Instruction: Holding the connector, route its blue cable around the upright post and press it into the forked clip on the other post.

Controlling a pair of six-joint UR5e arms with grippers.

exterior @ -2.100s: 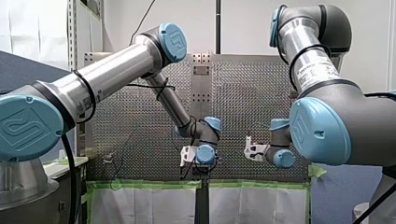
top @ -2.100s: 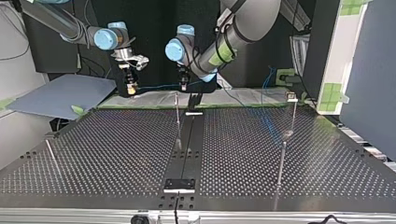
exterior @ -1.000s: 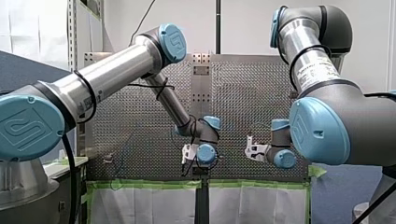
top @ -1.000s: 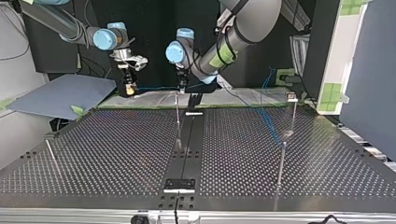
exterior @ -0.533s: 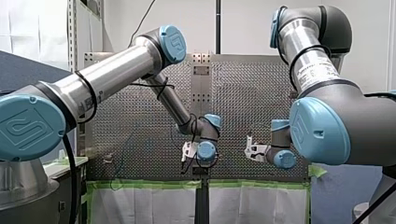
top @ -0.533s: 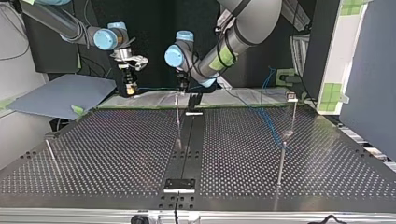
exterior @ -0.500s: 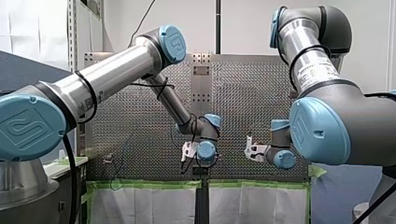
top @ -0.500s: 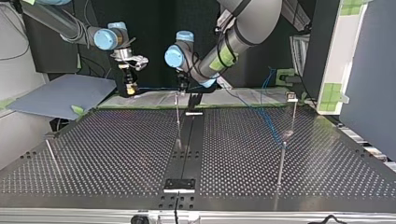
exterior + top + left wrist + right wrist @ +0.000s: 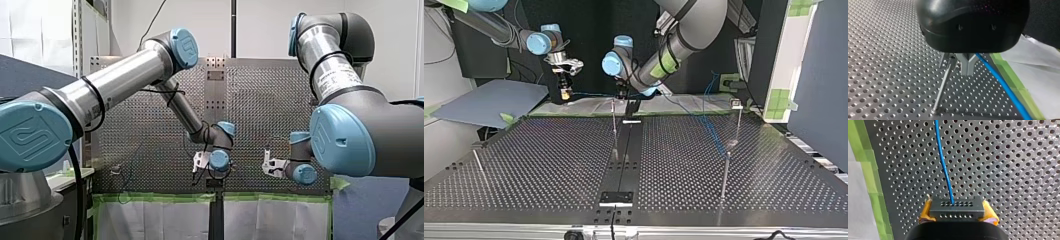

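Blue cable, running twelve o'clock from the black perforated connector clamped by the right gripper, is best kept taut.

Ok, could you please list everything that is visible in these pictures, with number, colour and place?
table: one, dark metal with holes, under everything.
posts: four, thin metal, standing on the table.
clip: one, pale, atop the far post at the top view's right.
cable: one, blue, from the connector to the left pincer and onward.
connector: one, dark grey, between the right pincer's yellow pads.
tape: green, along the table's edge.
sheet: one, white, beyond the tape.
board: one, blue-grey, beside the table at the top view's left.
arms: two, silver with blue caps.
left pincer: one, black, by the middle post's top.
right pincer: one, yellow pads, shut on the connector.
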